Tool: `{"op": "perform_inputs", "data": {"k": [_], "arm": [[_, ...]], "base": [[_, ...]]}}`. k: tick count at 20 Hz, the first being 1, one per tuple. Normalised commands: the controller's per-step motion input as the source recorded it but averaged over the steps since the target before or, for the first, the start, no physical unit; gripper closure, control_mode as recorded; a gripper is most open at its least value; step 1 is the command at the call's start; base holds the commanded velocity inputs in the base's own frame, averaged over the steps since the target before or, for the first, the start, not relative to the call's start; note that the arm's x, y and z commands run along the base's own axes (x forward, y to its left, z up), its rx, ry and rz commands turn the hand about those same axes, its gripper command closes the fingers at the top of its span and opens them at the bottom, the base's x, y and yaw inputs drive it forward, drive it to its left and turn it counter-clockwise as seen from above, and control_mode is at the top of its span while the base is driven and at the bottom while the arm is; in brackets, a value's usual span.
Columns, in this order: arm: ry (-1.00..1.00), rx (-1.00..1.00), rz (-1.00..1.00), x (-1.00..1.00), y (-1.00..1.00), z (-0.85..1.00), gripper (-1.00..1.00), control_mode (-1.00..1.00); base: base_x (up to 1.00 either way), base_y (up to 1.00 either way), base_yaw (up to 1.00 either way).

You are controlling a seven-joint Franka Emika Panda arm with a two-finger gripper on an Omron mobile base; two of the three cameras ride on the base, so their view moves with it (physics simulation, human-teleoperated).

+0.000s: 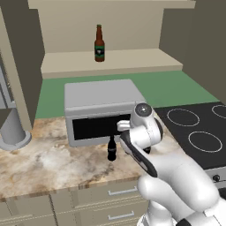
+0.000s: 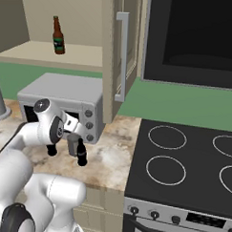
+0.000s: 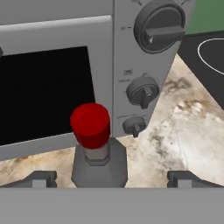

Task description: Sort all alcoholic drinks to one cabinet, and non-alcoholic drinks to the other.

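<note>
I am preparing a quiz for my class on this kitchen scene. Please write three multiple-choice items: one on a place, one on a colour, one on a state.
1. Where does the brown beer bottle stand?
A. on the stove
B. on the open cabinet shelf
C. on top of the toaster oven

2. What colour is the cap of the grey bottle in the hand view?
A. green
B. white
C. red

3. How do the jaws stand?
A. open, one on each side of the grey bottle
B. shut on the cap
C. shut on nothing

Key: 1 B, the brown beer bottle stands upright on the cabinet shelf. 2 C, the cap on the grey bottle is red. 3 A, both fingertips stand clear of it.
</note>
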Motion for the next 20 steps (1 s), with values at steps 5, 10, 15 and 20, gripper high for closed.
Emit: {"op": "perform_inputs", "data": {"k": [5,10,15,20], "arm": [[0.00,0.00,0.00,0.16,0.00,-0.10,-1.00,-1.00],[0.00,0.00,0.01,0.14,0.00,-0.11,-1.00,-1.00],[0.00,0.00,0.01,0.16,0.00,-0.11,-1.00,-1.00],[0.00,0.00,0.02,0.18,0.00,-0.09,-1.00,-1.00]], "base": [[0.00,0.00,0.00],[0.00,0.00,0.00],[0.00,0.00,0.00],[0.00,0.00,0.00]]}}
